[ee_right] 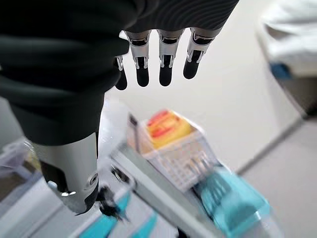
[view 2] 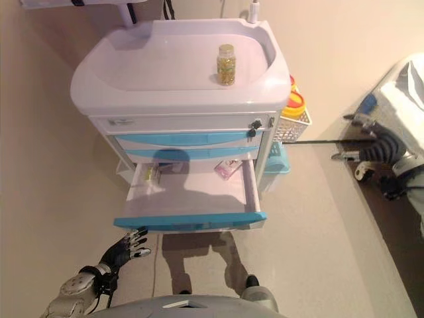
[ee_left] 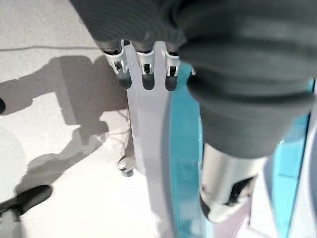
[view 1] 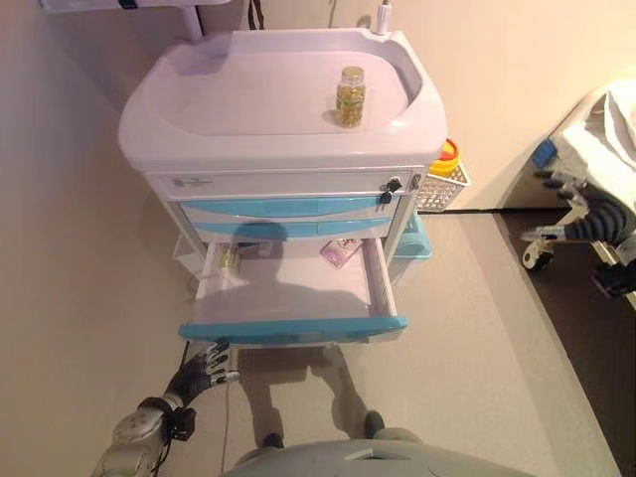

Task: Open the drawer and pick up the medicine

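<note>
Medicine: a small pink box (view 1: 341, 251) lies flat in the open drawer at its far right corner, about 1 o'clock from the drawer's middle; its long axis runs slantwise, from near left to far right.
Second packet: a small yellowish-green item (view 1: 230, 260) lies at the drawer's far left, about 11 o'clock; its shape is too small to tell.
Drawer: the lowest drawer (view 1: 298, 300) stands pulled out, a smooth white tray with a curved teal front.
Cart: glossy white plastic cart (view 1: 199, 99) with rounded rim; two shut teal drawers above the open one.
Bottle: clear jar of yellow capsules (view 1: 350, 96) stands upright on the tabletop, toward 4 o'clock.
Basket: white mesh basket (view 1: 442, 189) hangs on the cart's right side, holding a yellow and red container.
Left hand: left hand (view 1: 204, 371) hovers below the drawer's left front corner, at 7 o'clock, fingers relaxed, holding nothing.
Right hand: right hand (ee_right: 148, 54) shows in its wrist view, fingers straight, empty.
</note>
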{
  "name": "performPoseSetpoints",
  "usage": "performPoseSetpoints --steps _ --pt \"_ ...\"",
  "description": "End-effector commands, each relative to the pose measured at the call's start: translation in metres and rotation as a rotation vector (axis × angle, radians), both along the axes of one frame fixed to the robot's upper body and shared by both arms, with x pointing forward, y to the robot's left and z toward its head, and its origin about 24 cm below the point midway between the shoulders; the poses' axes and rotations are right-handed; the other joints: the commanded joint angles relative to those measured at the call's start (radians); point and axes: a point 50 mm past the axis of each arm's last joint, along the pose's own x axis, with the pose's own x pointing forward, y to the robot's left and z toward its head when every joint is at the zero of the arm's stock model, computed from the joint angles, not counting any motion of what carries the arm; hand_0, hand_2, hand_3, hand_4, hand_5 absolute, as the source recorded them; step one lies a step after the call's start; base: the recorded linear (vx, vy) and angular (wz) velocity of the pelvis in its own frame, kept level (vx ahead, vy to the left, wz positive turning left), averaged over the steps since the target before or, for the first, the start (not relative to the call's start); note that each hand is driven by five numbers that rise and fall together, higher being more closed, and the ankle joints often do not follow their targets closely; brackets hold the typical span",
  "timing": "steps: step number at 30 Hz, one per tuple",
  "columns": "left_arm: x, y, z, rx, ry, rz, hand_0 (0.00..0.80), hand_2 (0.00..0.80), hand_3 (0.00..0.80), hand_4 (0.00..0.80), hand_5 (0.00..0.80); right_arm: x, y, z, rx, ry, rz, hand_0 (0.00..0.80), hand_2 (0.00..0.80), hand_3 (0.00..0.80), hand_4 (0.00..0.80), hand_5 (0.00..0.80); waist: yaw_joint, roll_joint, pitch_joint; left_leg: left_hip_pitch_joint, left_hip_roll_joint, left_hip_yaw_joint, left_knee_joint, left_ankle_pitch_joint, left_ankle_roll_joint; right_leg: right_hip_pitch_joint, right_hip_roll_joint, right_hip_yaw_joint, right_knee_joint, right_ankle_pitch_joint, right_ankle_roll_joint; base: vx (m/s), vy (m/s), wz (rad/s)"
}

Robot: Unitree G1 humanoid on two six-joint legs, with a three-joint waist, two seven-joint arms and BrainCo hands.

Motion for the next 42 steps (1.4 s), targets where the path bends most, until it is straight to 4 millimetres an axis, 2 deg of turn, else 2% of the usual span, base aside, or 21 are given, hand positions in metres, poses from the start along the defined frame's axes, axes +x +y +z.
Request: performPoseSetpoints --steps 1,6,9,14,16,21,27,31,36,37,38,42 --pt "0.007 0.007 0.001 0.081 0.003 -0.097 0.000 0.000 0.000 0.000 0.000 0.000 0.012 0.006 0.067 -0.033 0.118 0.000 0.000 0.000 0.000 0.000 0.006 -0.028 -0.020 -0.048 -0.002 0.008 0.099 -0.117 0.006 -0.081 -0.017 -0.017 0.095 -0.019 0.078 -0.057 -0.021 -0.11" --pt "0.011 0.010 -0.001 0.115 0.005 -0.083 0.000 0.000 0.000 0.000 0.000 -0.008 0.017 -0.025 0.190 0.114 0.198 0.000 0.000 0.000 0.000 0.000 -0.035 -0.017 -0.007 -0.050 0.001 0.040 0.109 -0.121 0.005 -0.107 -0.016 0.006 0.102 -0.013 0.084 -0.042 -0.010 -0.17" --pt "0.020 0.014 0.007 0.120 -0.032 -0.089 0.000 0.000 0.000 0.000 0.000 -0.014 0.026 -0.036 0.132 0.228 0.318 0.000 0.000 0.000 0.000 0.000 -0.049 -0.012 0.004 -0.058 0.002 0.052 0.114 -0.122 0.003 -0.125 -0.017 0.012 0.109 -0.011 0.086 -0.067 0.008 -0.25" --pt "0.046 0.028 0.028 0.191 -0.112 -0.134 0.000 0.000 0.000 0.000 0.000 -0.025 0.040 -0.057 0.104 0.513 0.546 0.000 0.000 0.000 0.000 0.000 -0.067 -0.007 0.038 -0.085 -0.001 0.062 0.131 -0.117 -0.001 -0.159 -0.021 0.027 0.125 -0.005 0.086 -0.083 0.021 -0.21" --pt "0.065 0.036 0.042 0.242 -0.154 -0.156 0.000 0.000 0.000 0.000 0.000 -0.028 0.046 -0.069 0.132 0.645 0.617 0.000 0.000 0.000 0.000 0.000 -0.080 -0.002 0.068 -0.101 -0.002 0.069 0.140 -0.109 -0.004 -0.177 -0.024 0.036 0.134 0.002 0.085 -0.126 0.080 -0.14" --pt "0.099 0.047 0.064 0.375 -0.220 -0.163 0.000 0.000 0.000 0.000 0.000 -0.029 0.058 -0.087 0.232 0.778 0.719 0.000 0.000 0.000 0.000 0.000 -0.118 0.008 0.143 -0.140 -0.009 0.097 0.180 -0.108 -0.004 -0.227 -0.028 0.073 0.162 0.008 0.082 -0.096 0.122 -0.16" --pt "0.129 0.056 0.090 0.453 -0.261 -0.134 0.000 0.000 0.000 0.000 0.000 -0.026 0.063 -0.108 0.373 0.807 0.676 0.000 0.000 0.000 0.000 0.000 -0.159 0.008 0.229 -0.194 -0.015 0.127 0.246 -0.123 0.006 -0.278 -0.030 0.120 0.186 0.009 0.080 -0.077 0.129 -0.22" --pt "0.143 0.067 0.111 0.470 -0.283 -0.086 0.000 0.000 0.000 0.000 0.000 -0.028 0.059 -0.120 0.412 0.801 0.633 0.000 0.000 0.000 0.000 0.000 -0.179 -0.006 0.280 -0.238 -0.013 0.146 0.305 -0.140 0.012 -0.312 -0.027 0.144 0.199 0.011 0.073 -0.062 0.084 -0.16" --pt "0.166 0.094 0.162 0.475 -0.365 0.012 0.000 0.000 0.000 0.000 0.000 -0.027 0.056 -0.134 0.477 0.728 0.537 0.000 0.000 0.000 0.000 0.000 -0.201 -0.035 0.348 -0.320 -0.002 0.171 0.398 -0.161 0.020 -0.376 -0.010 0.168 0.219 0.020 0.054 -0.059 0.052 -0.14" --pt "0.169 0.099 0.172 0.480 -0.380 0.030 0.000 0.000 0.000 0.000 0.000 -0.028 0.054 -0.138 0.494 0.714 0.510 0.000 0.000 0.000 0.000 0.000 -0.205 -0.029 0.364 -0.324 0.003 0.162 0.418 -0.194 0.018 -0.372 -0.005 0.164 0.224 -0.001 0.056 -0.003 0.075 -0.06" --pt "0.171 0.105 0.183 0.486 -0.398 0.052 0.000 0.000 0.000 0.000 0.000 -0.028 0.053 -0.141 0.515 0.701 0.485 0.000 0.000 0.000 0.000 0.000 -0.206 -0.033 0.378 -0.339 0.005 0.164 0.431 -0.196 0.020 -0.382 -0.002 0.167 0.226 0.002 0.052 0.012 0.068 -0.06" --pt "0.175 0.127 0.216 0.537 -0.422 0.124 0.000 0.000 0.000 0.000 0.000 -0.033 0.050 -0.156 0.536 0.656 0.409 0.000 0.000 0.000 0.000 0.000 -0.210 -0.044 0.378 -0.412 0.011 0.176 0.469 -0.201 0.027 -0.442 0.001 0.174 0.235 0.007 0.045 -0.045 0.006 -0.07"
